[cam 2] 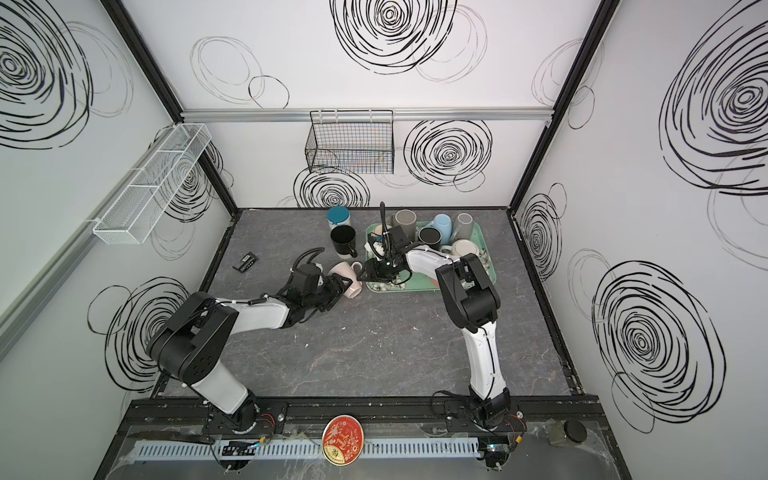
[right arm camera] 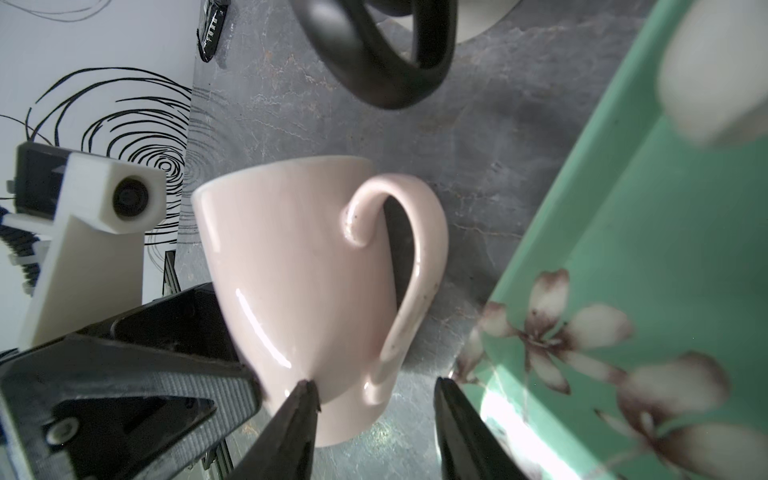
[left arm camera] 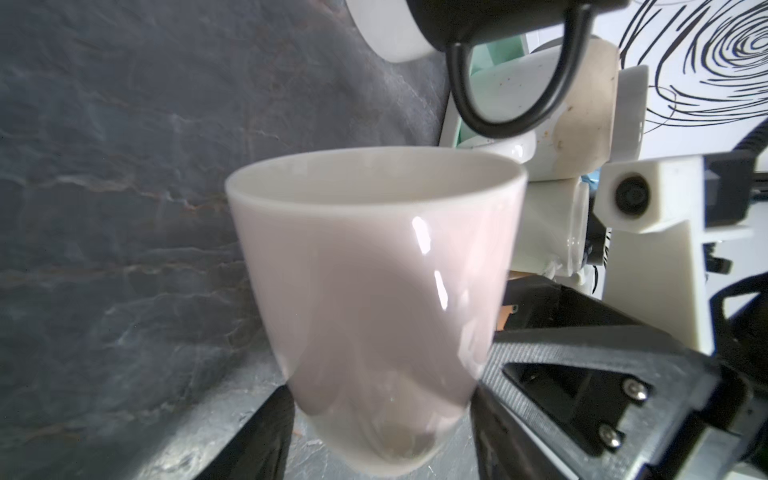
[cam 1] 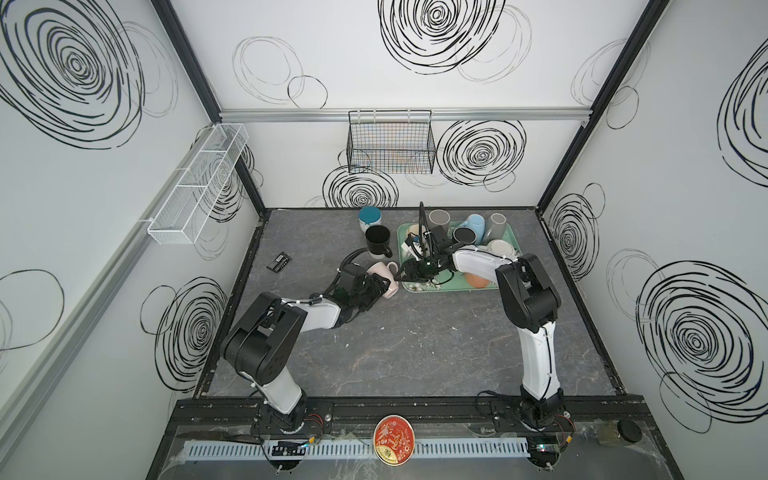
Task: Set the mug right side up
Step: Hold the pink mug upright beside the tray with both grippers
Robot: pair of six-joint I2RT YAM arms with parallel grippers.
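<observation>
A glossy pale-pink ceramic mug (cam 1: 380, 271), tapering to a narrow base, lies tipped on its side over the grey marbled table (cam 1: 415, 353), at 9 o'clock of a mint-green flowered tray (right arm camera: 615, 208). In both top views its mouth points toward 11 o'clock. The left gripper (cam 1: 384, 289) flanks the base with ribbed black fingers; whether they clamp it, I cannot tell. The right gripper (right arm camera: 374, 381) stands open, its pointed jaws straddling the curled handle's lower root. A black mug (cam 1: 377, 239) stands at 12 o'clock.
</observation>
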